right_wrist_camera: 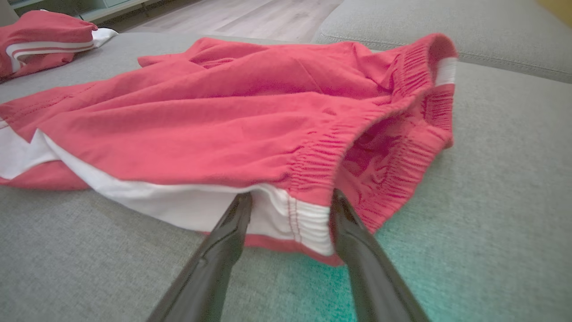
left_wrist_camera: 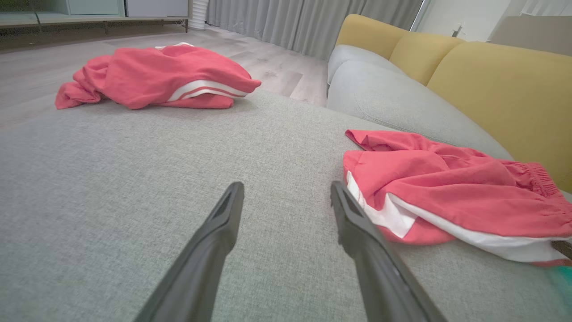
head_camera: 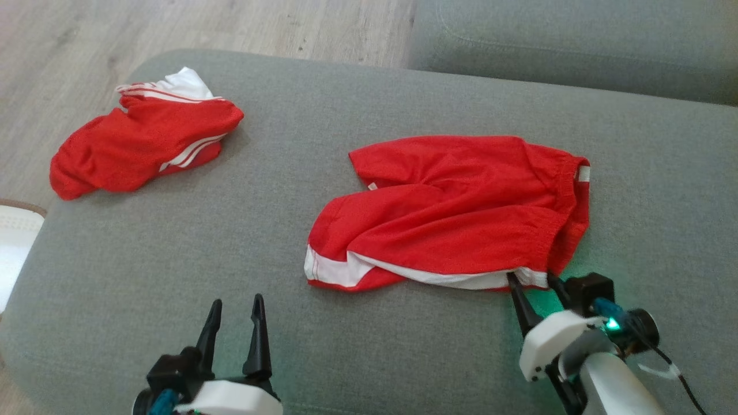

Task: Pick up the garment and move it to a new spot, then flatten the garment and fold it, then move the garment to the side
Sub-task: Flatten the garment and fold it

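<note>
The garment (head_camera: 455, 207), red shorts with white side stripes and an elastic waistband, lies rumpled on the grey sofa seat (head_camera: 173, 248), right of centre. My right gripper (head_camera: 530, 278) is at its near right corner. In the right wrist view the right gripper (right_wrist_camera: 290, 197) is open, its fingers straddling the white-striped waistband corner of the garment (right_wrist_camera: 250, 116). My left gripper (head_camera: 237, 300) is open over bare cushion at the near left, empty. In the left wrist view the left gripper (left_wrist_camera: 287, 185) has the garment (left_wrist_camera: 447, 188) just to its right.
A second bunched red garment with white stripes (head_camera: 144, 144) lies at the seat's far left edge, next to the wooden floor (head_camera: 57, 46). A grey back cushion (head_camera: 576, 40) runs along the far right, with a yellow backrest (left_wrist_camera: 491, 80) behind it. A white object (head_camera: 14, 230) sits off the left edge.
</note>
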